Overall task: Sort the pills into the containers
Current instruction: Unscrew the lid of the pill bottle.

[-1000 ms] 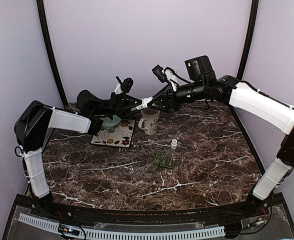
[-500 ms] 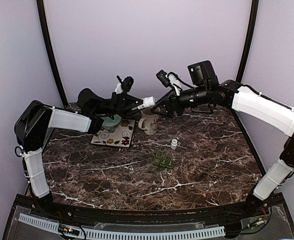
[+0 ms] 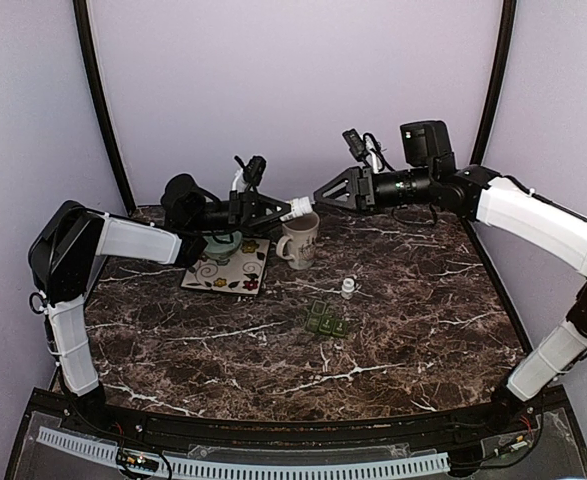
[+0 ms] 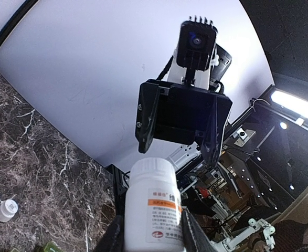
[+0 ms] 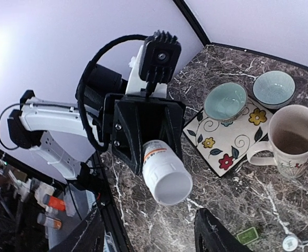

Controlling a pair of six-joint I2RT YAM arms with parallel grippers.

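The left fingers [image 3: 276, 208] clamp a white pill bottle [image 3: 297, 208], holding it level in the air just above the mug [image 3: 298, 242]. Its free end is capped, and a small white bottle [image 3: 348, 288] stands on the worktop [image 3: 423, 300] near the green pill box [image 3: 325, 322]. The right fingers [image 3: 325, 191] are spread wide and empty, facing the bottle's end, near it but apart. Two bowls [image 5: 225, 101] and a flowered plate [image 3: 235, 275] lie beside the mug.

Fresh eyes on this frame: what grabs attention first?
The left gripper holds a white pill bottle sideways in mid-air near the mug, at the far side. The right gripper faces it, jaws open and empty, not touching. A green pill organizer sits mid-way across the table.
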